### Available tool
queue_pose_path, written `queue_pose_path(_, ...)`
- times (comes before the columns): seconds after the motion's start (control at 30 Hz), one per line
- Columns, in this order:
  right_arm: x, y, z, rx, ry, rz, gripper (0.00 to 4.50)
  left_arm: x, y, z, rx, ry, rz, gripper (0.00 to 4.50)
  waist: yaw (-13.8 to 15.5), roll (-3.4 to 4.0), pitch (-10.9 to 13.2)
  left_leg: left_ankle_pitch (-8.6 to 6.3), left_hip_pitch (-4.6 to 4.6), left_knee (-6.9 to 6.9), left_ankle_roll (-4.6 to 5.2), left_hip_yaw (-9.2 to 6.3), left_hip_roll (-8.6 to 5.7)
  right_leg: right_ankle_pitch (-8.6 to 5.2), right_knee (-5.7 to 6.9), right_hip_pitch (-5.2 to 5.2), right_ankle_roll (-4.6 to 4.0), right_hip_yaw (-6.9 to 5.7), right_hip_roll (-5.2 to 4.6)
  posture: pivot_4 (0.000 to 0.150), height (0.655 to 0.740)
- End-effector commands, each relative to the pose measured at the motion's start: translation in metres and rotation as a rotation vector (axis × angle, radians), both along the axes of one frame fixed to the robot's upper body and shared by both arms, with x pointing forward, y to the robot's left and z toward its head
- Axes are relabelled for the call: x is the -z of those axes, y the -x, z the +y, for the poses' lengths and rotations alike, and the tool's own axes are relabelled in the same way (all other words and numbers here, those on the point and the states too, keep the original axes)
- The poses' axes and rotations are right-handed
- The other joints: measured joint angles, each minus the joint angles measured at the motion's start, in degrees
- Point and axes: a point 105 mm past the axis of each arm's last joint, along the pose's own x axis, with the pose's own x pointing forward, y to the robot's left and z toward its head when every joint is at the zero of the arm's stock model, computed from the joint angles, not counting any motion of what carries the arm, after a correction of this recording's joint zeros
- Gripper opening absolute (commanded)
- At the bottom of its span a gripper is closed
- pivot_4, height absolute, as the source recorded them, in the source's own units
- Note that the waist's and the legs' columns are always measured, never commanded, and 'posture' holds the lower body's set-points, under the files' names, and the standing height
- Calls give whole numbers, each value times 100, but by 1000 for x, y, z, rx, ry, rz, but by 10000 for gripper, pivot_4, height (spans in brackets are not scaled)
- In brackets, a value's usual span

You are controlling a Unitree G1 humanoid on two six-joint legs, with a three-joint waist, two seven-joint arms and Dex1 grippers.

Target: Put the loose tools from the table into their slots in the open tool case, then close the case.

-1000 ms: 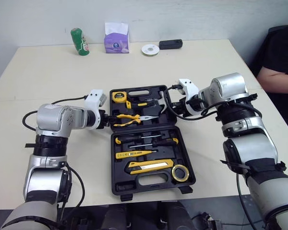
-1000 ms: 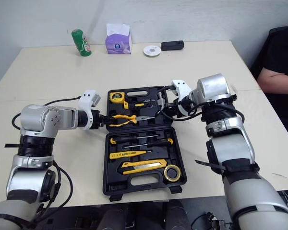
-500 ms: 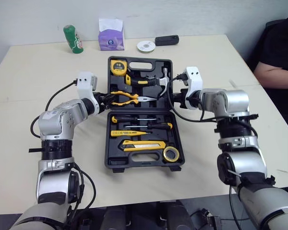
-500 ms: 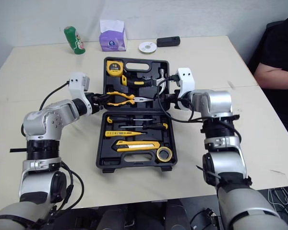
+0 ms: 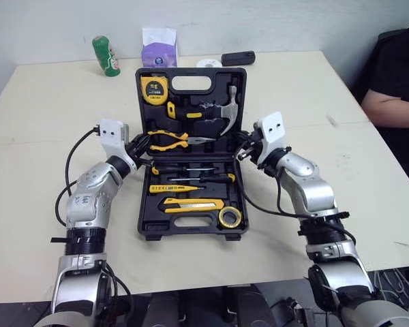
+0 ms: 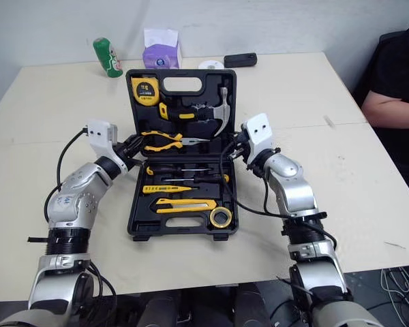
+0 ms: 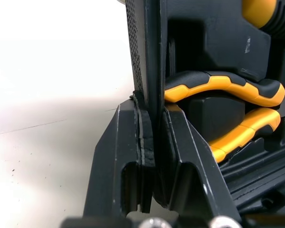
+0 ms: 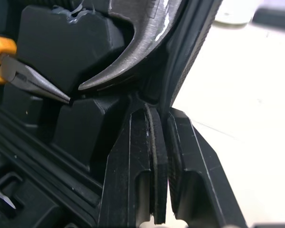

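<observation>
Nearest me, the tool case's base (image 5: 191,234) lies flat on the surface (image 5: 48,136) with the tape roll (image 5: 225,217), utility knife (image 5: 191,204) and screwdrivers (image 5: 191,178) bedded in their slots. Every tool I can see sits inside the case. At the hinge line, my left pincer (image 5: 142,144) is clenched on the left side wall of the lid (image 5: 191,71), just beside the pliers (image 5: 170,139). My right pincer (image 5: 242,151) is clamped on the lid's right wall, next to the hammer (image 5: 221,112) claw. Both wrist views show the black wall squeezed between the fingers. The lid stands tilted up off the surface, with the tape measure (image 5: 153,88) near its top. What matters for closing, I judge, is that the hinge axis runs left to right between the two pincers. The lid therefore has to swing toward me and down onto the base, with both arms equally near and sharing the load. Beyond the case stand a green can (image 5: 105,56), a tissue pack (image 5: 159,46) and a black device (image 5: 237,58). A person's arm (image 5: 388,102) rests at the far right.
</observation>
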Motion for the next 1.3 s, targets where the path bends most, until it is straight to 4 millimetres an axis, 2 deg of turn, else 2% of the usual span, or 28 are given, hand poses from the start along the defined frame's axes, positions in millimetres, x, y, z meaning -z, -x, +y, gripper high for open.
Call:
queue_pose_path(0.03, -8, 9, -20, 20, 83, -137, 0, -23, 7, 40, -135, -51, -110, 90, 2, 0, 0, 0, 1, 1, 1, 0, 0, 0, 2, 0, 0, 0, 0, 1500, 7400)
queue_pose_path(0.13, -6, 17, -18, -11, 145, -225, 0, -23, 10, 39, -128, -77, -133, 90, 0, 0, 0, 1, 2, 1, 1, -1, 0, 0, 1, 2, 0, 0, -1, 1500, 7400)
queue_pose_path(0.2, -5, 27, -14, -51, 236, -342, 0, -23, 13, 40, -130, -132, -167, 90, 3, 0, 0, 0, 3, 1, 1, -1, 0, 0, 0, 3, 0, 0, -1, 1500, 7400)
queue_pose_path(0.3, 12, 45, -15, -114, 478, -543, 0, -23, 28, 38, -107, -355, -321, 90, 0, 0, 0, 0, 3, 1, 1, 0, 0, 0, 1, 3, 0, -1, -1, 1500, 7400)
queue_pose_path(0.43, 29, 53, -26, -129, 632, -655, 0, -14, 45, 39, -90, -526, -442, 90, -31, -1, -1, 0, 14, 0, 1, 11, 4, 0, 0, 4, 0, 5, -5, 1500, 7400)
queue_pose_path(0.57, 46, 57, -37, -128, 728, -710, 0, 5, 56, 52, -102, -645, -447, 90, -22, -9, -6, 0, 25, 8, 1, 16, 11, 1, -2, 6, -3, 5, -11, 1500, 7400)
queue_pose_path(0.7, 61, 66, -35, -207, 808, -768, 0, 23, 67, 60, -81, -704, -408, 90, -26, -23, -15, 0, 44, 8, 0, 20, 15, -1, -3, 20, -5, 9, -18, 1500, 7400)
queue_pose_path(0.8, 74, 70, -39, -240, 837, -747, 0, 35, 73, 65, -79, -700, -366, 90, -52, -22, -16, -6, 112, -15, -7, 30, 20, -5, -15, 77, -11, 13, -16, 1500, 7400)
queue_pose_path(0.87, 77, 73, -40, -255, 798, -701, 0, 38, 77, 65, -55, -679, -356, 90, -56, -26, -19, -15, 165, -47, -11, 30, 30, -8, -52, 128, -17, 12, -8, 1500, 7400)
queue_pose_path(0.9, 76, 74, -39, -264, 783, -697, 8414, 37, 80, 64, -46, -667, -356, 4559, -66, -27, -20, -16, 195, -64, -12, 31, 31, -9, -64, 157, -18, 15, -6, 1500, 7400)
queue_pose_path(0.93, 75, 75, -39, -272, 775, -693, 11707, 35, 81, 65, -53, -656, -359, 9227, -76, -32, -24, -19, 224, -75, -16, 29, 33, -11, -76, 188, -22, 18, -6, 1500, 7400)
queue_pose_path(0.97, 74, 77, -39, -283, 773, -695, 16631, 35, 83, 66, -48, -644, -350, 12312, -89, -38, -27, -25, 231, -75, -22, 25, 41, -14, -81, 198, -26, 24, -4, 1500, 7400)
queue_pose_path(1.1, 74, 83, -53, -300, 795, -664, 36692, 43, 101, 78, -26, -634, -268, 30525, -148, -39, -27, -28, 222, -73, -26, 26, 49, -16, -79, 190, -29, 36, 1, 1500, 7400)
queue_pose_path(1.13, 74, 84, -57, -295, 800, -652, 41836, 45, 107, 84, -21, -629, -237, 30692, -146, -47, -31, -28, 222, -69, -26, 21, 49, -16, -78, 193, -29, 32, 0, 1500, 7400)
queue_pose_path(1.17, 73, 85, -60, -292, 804, -646, 44191, 46, 113, 88, -16, -621, -214, 30692, -144, -48, -33, -30, 222, -68, -28, 17, 49, -16, -78, 195, -29, 32, 0, 1500, 7400)
queue_pose_path(1.3, 75, 86, -78, -270, 805, -563, 44191, 49, 137, 111, -31, -583, -105, 30692, -111, -50, -34, -39, 220, -67, -30, -1, 49, -16, -88, 203, -31, 21, -3, 1500, 7400)
